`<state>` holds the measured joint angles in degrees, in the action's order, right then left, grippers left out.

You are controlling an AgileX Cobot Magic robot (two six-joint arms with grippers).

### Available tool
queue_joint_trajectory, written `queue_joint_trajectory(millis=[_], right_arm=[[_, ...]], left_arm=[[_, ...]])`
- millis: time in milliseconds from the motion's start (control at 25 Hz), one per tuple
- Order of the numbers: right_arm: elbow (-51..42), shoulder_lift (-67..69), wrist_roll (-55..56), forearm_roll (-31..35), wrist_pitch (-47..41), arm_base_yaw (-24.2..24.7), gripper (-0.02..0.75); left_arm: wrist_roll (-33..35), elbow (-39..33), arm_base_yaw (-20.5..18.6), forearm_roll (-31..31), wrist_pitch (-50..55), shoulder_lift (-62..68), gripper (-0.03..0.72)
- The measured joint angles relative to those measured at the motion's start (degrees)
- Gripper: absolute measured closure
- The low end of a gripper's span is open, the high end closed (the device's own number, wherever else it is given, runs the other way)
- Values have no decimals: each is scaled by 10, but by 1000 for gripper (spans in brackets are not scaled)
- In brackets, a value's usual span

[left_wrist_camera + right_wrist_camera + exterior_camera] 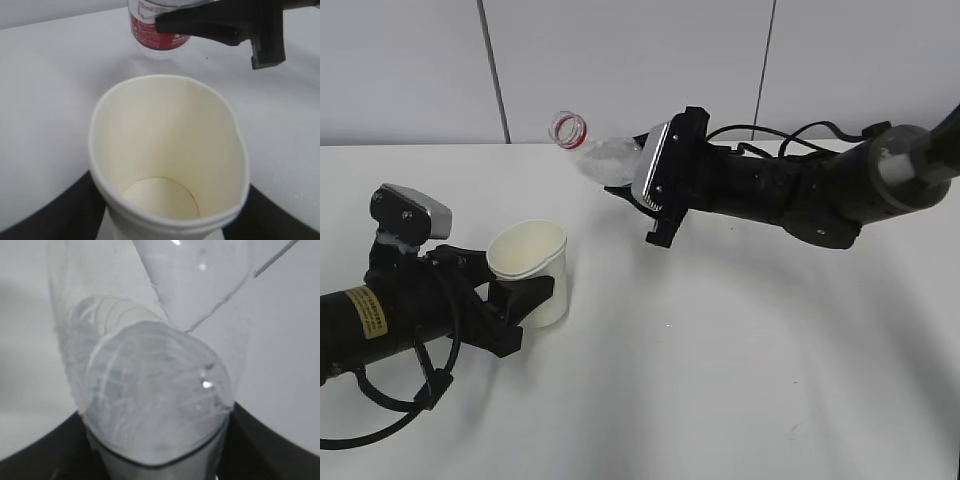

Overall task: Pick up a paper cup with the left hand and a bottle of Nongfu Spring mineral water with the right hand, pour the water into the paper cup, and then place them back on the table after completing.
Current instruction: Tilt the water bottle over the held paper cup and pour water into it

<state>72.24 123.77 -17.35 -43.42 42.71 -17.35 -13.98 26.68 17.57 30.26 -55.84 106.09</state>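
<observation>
My left hand (525, 288) with the yellow sticker is shut on a white paper cup (532, 268), held upright just above or on the table (740, 380). In the left wrist view the cup (165, 150) fills the frame, squeezed oval between my black fingers (70, 212); its inside looks dry. My right hand (623, 172) is shut on the clear bottle (605, 158), tilted in the air with its open, red-ringed neck (569, 128) pointing up and left, behind and right of the cup. The bottle's red label (157, 30) shows above the cup. No water stream is visible. The bottle (155, 390) fills the right wrist view.
A grey panelled wall (620, 60) runs behind the white table. My right arm (820, 190) stretches in from the right with black cables. Nothing else lies on the table in view.
</observation>
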Motion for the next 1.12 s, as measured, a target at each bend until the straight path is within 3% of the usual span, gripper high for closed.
queue_joint_trajectory(millis=[520, 1120], right_arm=[[36, 0, -153, -24, -1, -6, 316], [38, 0, -286, -39, -1, -9, 316]], left_arm=[[0, 0, 0, 7, 0, 0, 265], [0, 0, 0, 72, 0, 0, 270]])
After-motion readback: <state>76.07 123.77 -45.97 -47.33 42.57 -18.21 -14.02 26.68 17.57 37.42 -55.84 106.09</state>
